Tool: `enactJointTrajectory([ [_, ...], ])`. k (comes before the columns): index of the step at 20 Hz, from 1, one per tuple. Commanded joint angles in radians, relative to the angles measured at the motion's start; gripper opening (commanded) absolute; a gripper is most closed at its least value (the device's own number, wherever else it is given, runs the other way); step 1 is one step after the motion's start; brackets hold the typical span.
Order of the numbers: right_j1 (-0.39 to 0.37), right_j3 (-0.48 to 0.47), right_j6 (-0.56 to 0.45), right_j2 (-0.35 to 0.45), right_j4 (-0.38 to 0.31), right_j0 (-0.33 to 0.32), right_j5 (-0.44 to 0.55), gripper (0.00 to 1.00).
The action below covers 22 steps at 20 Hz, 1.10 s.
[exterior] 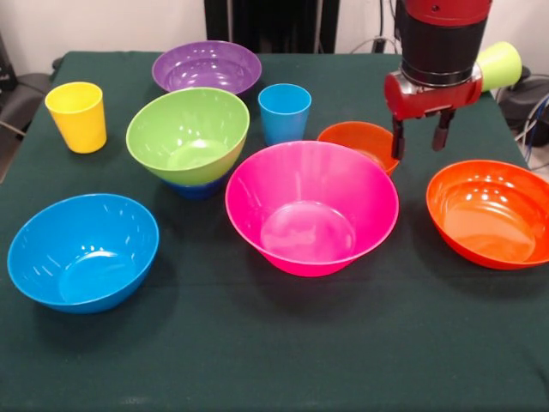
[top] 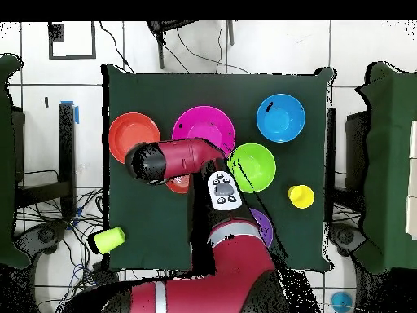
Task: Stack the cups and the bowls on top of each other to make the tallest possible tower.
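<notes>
I see a table under a dark green cloth [exterior: 283, 343], with a pale wall behind it in the front view. From overhead the floor is white tile with black cables [top: 191, 49] trailing across it, and dark chairs [top: 383, 163] sit at either side.

My gripper [exterior: 420, 137] hangs above the cloth between the small orange bowl [exterior: 356, 137] and the orange-red bowl [exterior: 491, 213]. Its two dark fingers [exterior: 397, 140] point down, spread apart with a clear gap, holding nothing. The left finger overlaps the small orange bowl's rim in the front view; I cannot tell whether it touches.

The pink bowl [exterior: 311, 206] sits mid-table, just beside the small orange one. The green bowl [exterior: 188, 133] rests tilted on a small dark blue bowl [exterior: 196, 187], the only stack so far. The purple bowl [exterior: 207, 67] stands behind it and the light blue bowl [exterior: 83, 251] is alone at the near left. The blue cup [exterior: 284, 112] stands upright between the purple and small orange bowls. The yellow cup [exterior: 77, 116] is upright at the far left. The lime cup [exterior: 500, 64] lies on its side at the cloth's edge behind the gripper.
</notes>
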Motion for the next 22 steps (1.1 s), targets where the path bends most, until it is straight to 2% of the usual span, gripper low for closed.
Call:
enactJointTrajectory([
  [1, 0.017, -0.007, 0.174, -0.006, 0.038, 0.040, 0.026, 1.00],
  [12, -0.015, 0.075, 0.324, -0.080, 0.092, 0.094, -0.132, 1.00],
  [17, -0.010, 0.082, 0.468, -0.158, 0.126, 0.165, -0.222, 1.00],
  [20, 0.020, 0.080, 0.544, -0.192, 0.168, 0.200, -0.259, 1.00],
  [22, 0.050, 0.065, 0.600, -0.241, 0.187, 0.250, -0.288, 1.00],
])
